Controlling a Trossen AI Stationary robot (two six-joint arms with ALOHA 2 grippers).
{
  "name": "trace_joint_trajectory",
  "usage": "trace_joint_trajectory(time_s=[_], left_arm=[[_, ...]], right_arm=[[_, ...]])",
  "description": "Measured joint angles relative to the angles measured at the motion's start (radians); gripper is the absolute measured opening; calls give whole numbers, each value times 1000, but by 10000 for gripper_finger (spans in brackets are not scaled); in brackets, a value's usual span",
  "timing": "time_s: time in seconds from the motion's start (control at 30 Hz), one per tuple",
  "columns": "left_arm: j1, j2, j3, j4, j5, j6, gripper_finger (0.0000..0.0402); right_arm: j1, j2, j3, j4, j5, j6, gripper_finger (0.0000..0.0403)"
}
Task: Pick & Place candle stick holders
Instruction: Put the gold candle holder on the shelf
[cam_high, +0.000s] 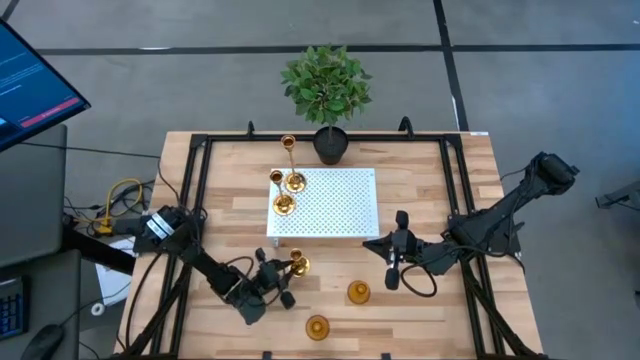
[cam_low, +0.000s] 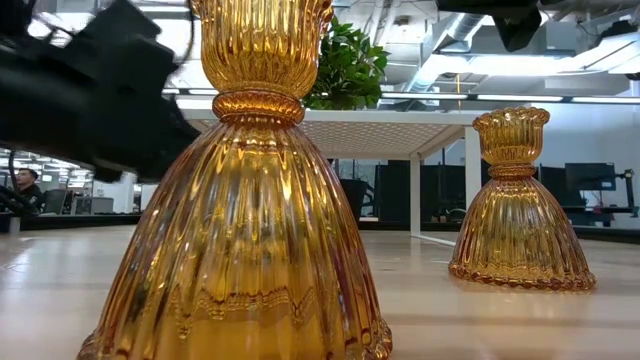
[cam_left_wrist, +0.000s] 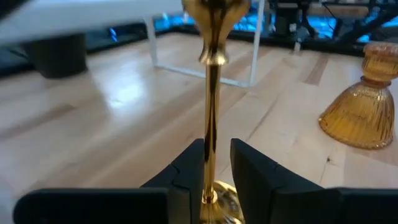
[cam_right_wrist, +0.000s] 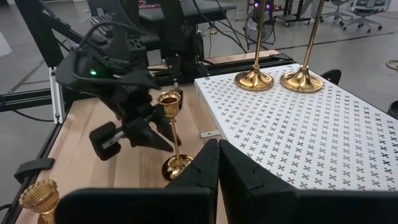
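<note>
A tall thin-stemmed gold holder (cam_high: 297, 265) stands upright on its round base (cam_right_wrist: 177, 167) on the wooden table, just in front of the white perforated platform (cam_high: 330, 205). My left gripper (cam_high: 283, 274) is open, with one finger on each side of the stem (cam_left_wrist: 212, 124), low down near the base. A narrow gap shows only on the right side of the stem. My right gripper (cam_high: 393, 268) is shut and empty, hovering off the platform's front right corner. Two more tall gold holders (cam_high: 292, 182) (cam_high: 284, 204) stand on the platform's left part.
Two squat amber ribbed holders (cam_high: 358, 292) (cam_high: 317, 326) stand on the table near its front edge; they fill the low view (cam_low: 240, 250) (cam_low: 515, 220). A potted green plant (cam_high: 328, 90) stands at the far edge. Black frame rails run along the table's sides.
</note>
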Motion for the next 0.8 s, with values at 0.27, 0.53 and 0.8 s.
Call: trace_joint_trajectory(time_s=[0.27, 0.53, 0.8], left_arm=[[89, 0, 0, 0, 153, -22, 75], [76, 0, 0, 0, 157, -22, 47], [31, -9, -1, 2, 169, 10, 15]], right_arm=[[0, 0, 0, -1, 0, 0, 0], [0, 0, 0, -4, 0, -2, 0], [0, 0, 0, 5, -1, -1, 0]])
